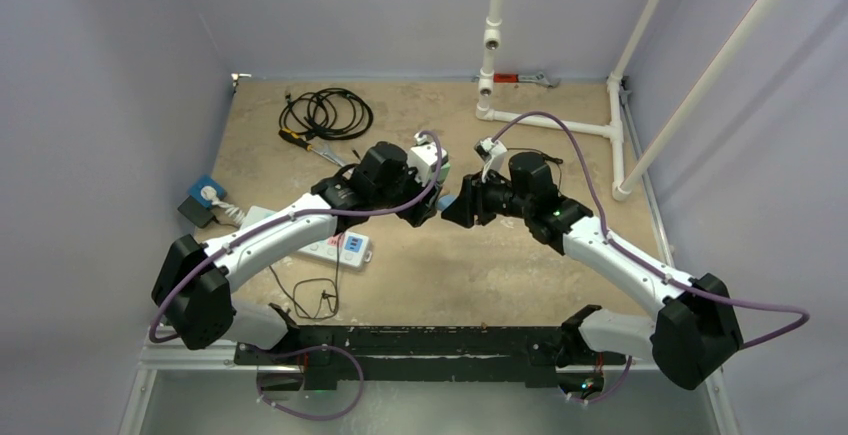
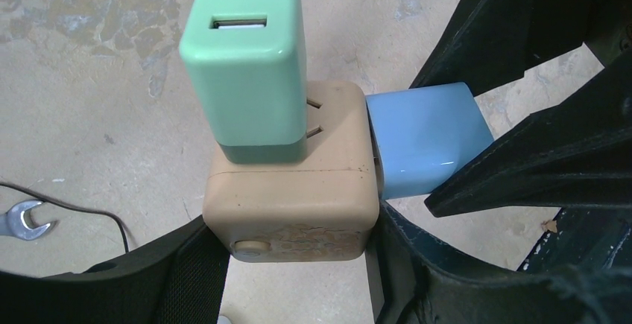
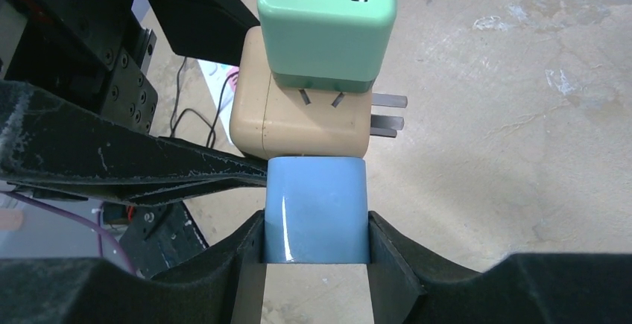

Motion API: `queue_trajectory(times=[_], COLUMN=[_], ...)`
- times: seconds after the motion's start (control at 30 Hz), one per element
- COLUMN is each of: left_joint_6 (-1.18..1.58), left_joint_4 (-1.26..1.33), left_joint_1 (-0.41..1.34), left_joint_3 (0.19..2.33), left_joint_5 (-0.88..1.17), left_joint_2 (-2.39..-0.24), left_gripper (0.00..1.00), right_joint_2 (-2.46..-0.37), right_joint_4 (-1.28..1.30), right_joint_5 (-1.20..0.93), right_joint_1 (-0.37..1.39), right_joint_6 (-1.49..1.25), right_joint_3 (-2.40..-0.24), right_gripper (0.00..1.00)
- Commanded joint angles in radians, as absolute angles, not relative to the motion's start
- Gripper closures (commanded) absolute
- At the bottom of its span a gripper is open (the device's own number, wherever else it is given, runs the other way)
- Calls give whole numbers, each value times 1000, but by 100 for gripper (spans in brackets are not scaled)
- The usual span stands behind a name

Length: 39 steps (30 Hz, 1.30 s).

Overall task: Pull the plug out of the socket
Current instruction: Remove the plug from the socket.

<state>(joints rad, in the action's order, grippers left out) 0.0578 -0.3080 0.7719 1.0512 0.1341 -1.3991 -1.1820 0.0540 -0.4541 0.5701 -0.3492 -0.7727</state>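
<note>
The left gripper (image 2: 291, 261) is clamping the beige socket (image 2: 298, 190), the right gripper (image 3: 317, 264) is squeezing the blue plug (image 3: 317, 205) — a crooked pull risks the glossy plug slipping free.

The left gripper (image 2: 291, 258) clamps a beige socket cube (image 2: 291, 190) between its fingers (image 2: 186, 275). A green plug (image 2: 246, 63) sits in the cube's upper face; the right gripper (image 2: 428, 145) pinches a blue plug (image 2: 419, 132) seated in its side. A wrench (image 2: 22, 220) lies apart on the tabletop (image 2: 89, 115)
</note>
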Motion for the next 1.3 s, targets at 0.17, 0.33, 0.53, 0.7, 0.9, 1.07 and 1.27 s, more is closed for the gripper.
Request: queue_trajectory(times=[0.17, 0.33, 0.53, 0.7, 0.9, 1.07, 1.27], left_joint_6=[88, 103, 99, 58, 6, 5, 30], left_joint_4=[-279, -283, -274, -284, -302, -299, -281], left_joint_1=[812, 815, 814, 814, 813, 814, 813], left_joint_3=[1042, 1039, 1039, 1045, 1048, 1044, 1034], left_joint_5=[37, -40, 7, 64, 98, 92, 56], left_joint_2=[-1417, -1422, -1419, -1407, -1381, -1373, -1376], left_gripper=[100, 100, 100, 100, 100, 100, 100], right_joint_2=[-1197, -1202, -1172, -1145, -1105, -1095, -1108], right_joint_4=[-89, -56, -96, -109, -28, 29, -38], right_joint_5=[-407, -352, -385, -467, -582, -607, -593], right_joint_1=[588, 588, 588, 588, 588, 588, 588], right_joint_6=[-594, -635, -595, -447, -270, -221, -305], right_joint_3=[-836, -843, -820, -809, -821, -824, -810], right_gripper=[100, 100, 100, 100, 100, 100, 100])
